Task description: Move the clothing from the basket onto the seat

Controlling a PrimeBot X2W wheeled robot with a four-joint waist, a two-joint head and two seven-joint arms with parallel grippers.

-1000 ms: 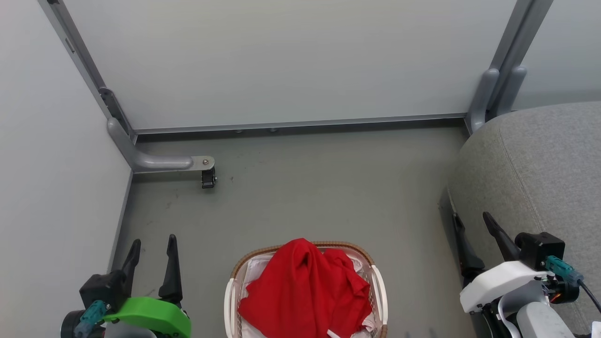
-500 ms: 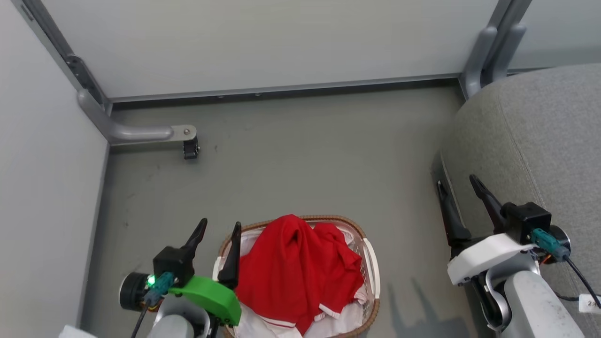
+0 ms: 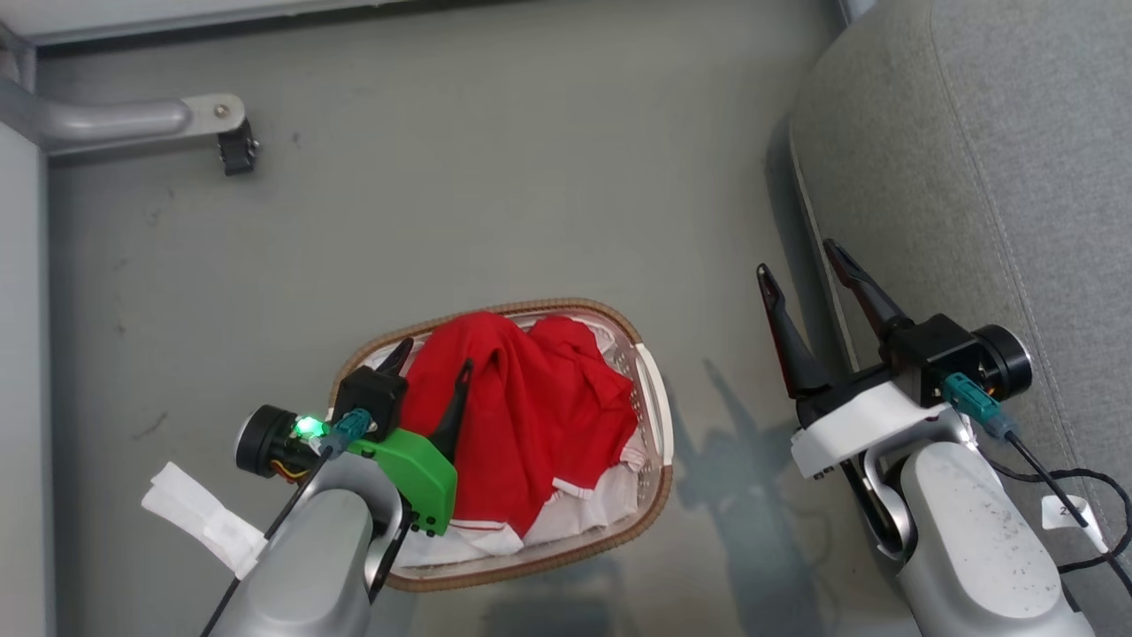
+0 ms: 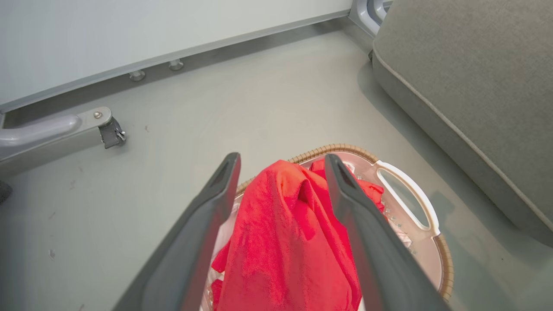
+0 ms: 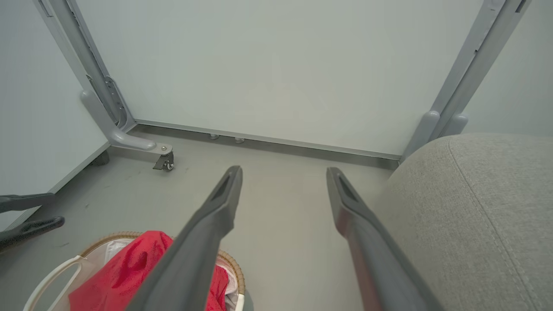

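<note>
The clothing (image 3: 531, 416) lies heaped in the basket (image 3: 575, 305), at about 6 o'clock of the head view. The left gripper (image 3: 436, 354) hangs over its 9 o'clock side, fingers spread wide. In the left wrist view the red folds show between them, but if they touch I cannot tell. The cloth is soft, bright red, with narrow white trim; the basket is oval, white perforated plastic with a brown woven rim. The right gripper (image 3: 796, 257), fingers also spread and holding nothing, is just beside the seat (image 3: 973, 177) — grey fabric, rounded, stitched — at 2 o'clock.
</note>
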